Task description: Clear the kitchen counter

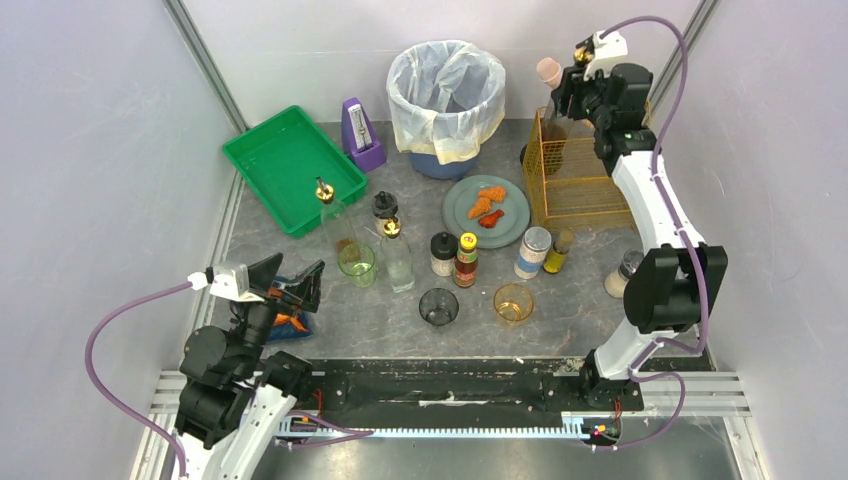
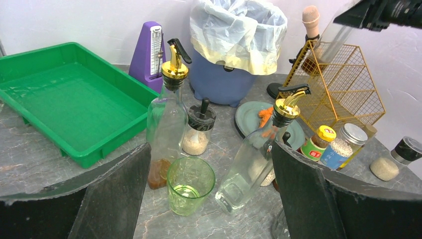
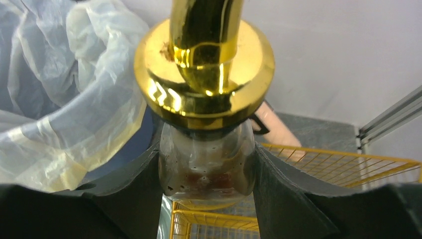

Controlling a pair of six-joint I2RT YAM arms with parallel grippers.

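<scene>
The left gripper [image 1: 302, 264] is seen spread wide at about 8 o'clock on the kitchen counter [image 1: 580, 310], with nothing held or touched between its fingers. The right gripper [image 3: 206, 155] is clamped on the neck of a glass bottle [image 3: 204, 74] fitted with a gold pourer, raised over the yellow wire basket [image 1: 572, 190] at about 1 o'clock. The middle of the top view is filled by the dark marbled counter, on which bottles, jars and glasses are stood. A red and green label is carried by a yellow-lidded jar [image 2: 318, 144], but its writing cannot be read. Brown residue inside the held bottle is shown by all three views; from above, that bottle is partly hidden behind the gripper. A blue and orange packet [image 1: 295, 322] beneath the left gripper is shown only from above.
</scene>
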